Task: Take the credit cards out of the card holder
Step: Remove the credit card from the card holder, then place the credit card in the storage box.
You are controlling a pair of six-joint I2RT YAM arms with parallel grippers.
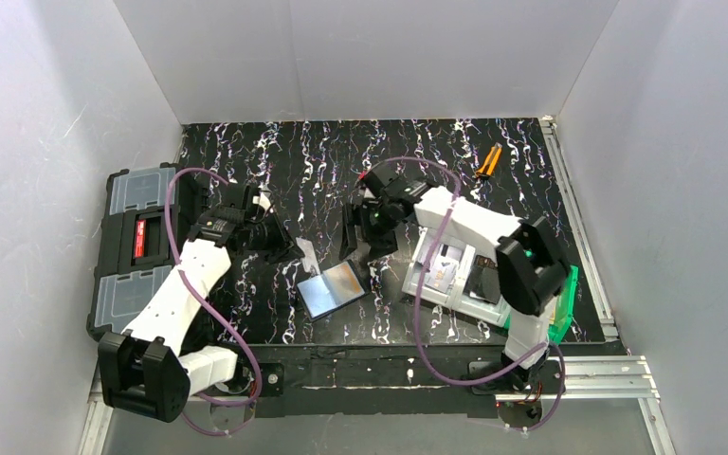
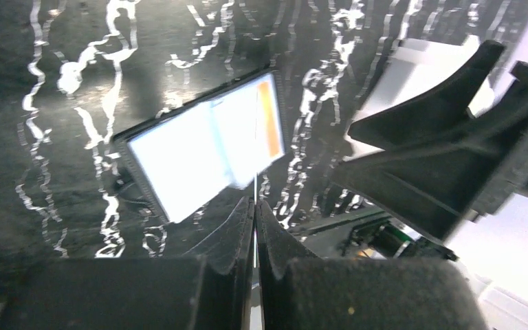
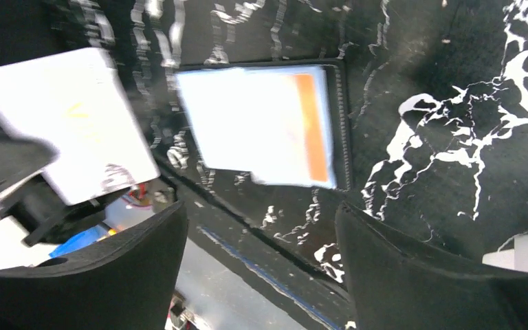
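Top view: holder (image 1: 334, 287) open on the worktop (image 1: 417, 161); left hand (image 1: 298, 249) beside it clamps a pale card (image 1: 310, 256). Left wrist: card edge-on, a thin pinch that could slip. Right wrist: right hand (image 3: 260, 214), spread apart over the holder, is about to take the pale card from the left hand.

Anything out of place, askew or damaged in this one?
Nothing is damaged or spilled. The card holder lies open, at a slant to the table, with an orange card showing in one pocket. The left fingers pinch a pale card beside it.
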